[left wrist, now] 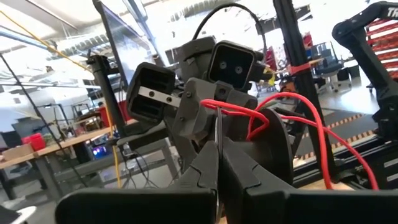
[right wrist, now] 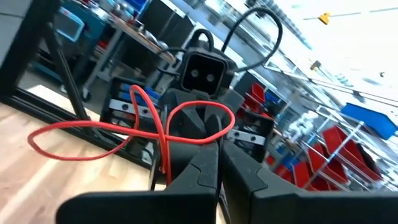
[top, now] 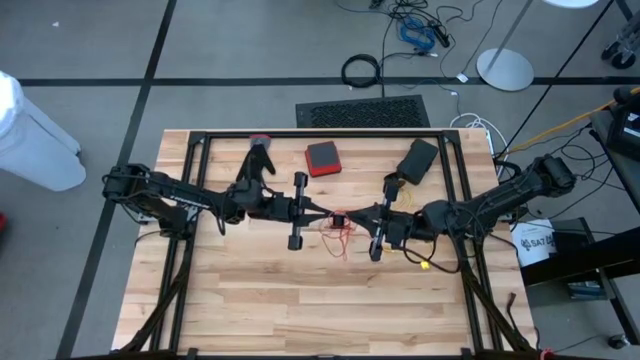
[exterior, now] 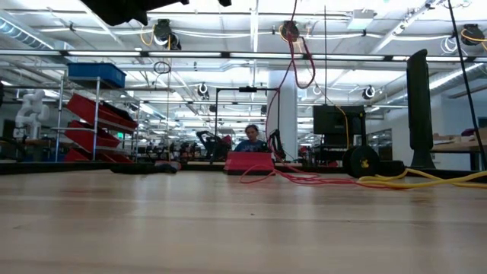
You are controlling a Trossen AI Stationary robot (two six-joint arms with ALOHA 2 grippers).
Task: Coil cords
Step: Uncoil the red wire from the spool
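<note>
While both arms are meeting nose to nose over the middle of the table (top: 250,300), the left gripper (top: 322,214) and the right gripper (top: 352,217) are each pinching the same thin red cord (top: 338,232), fingers clenched on it with almost no gap between the two tips. From the left wrist view the red cord (left wrist: 249,115) is running up out of the closed fingers and looping across the face of the opposite gripper; from the right wrist view the cord (right wrist: 155,127) is crossing over itself just ahead of the fingers, forming a loop. Holding it at two points this close together is probably what is keeping that loop from springing open. Slack from the cord is hanging below the grippers and pooling on the wood beneath them. A yellow cable (top: 425,264) is lying behind the right gripper, under its wrist, untouched. Beyond the grippers, toward the far edge, a red box (top: 322,157) and a dark block (top: 417,160) are sitting clear of the work.
</note>
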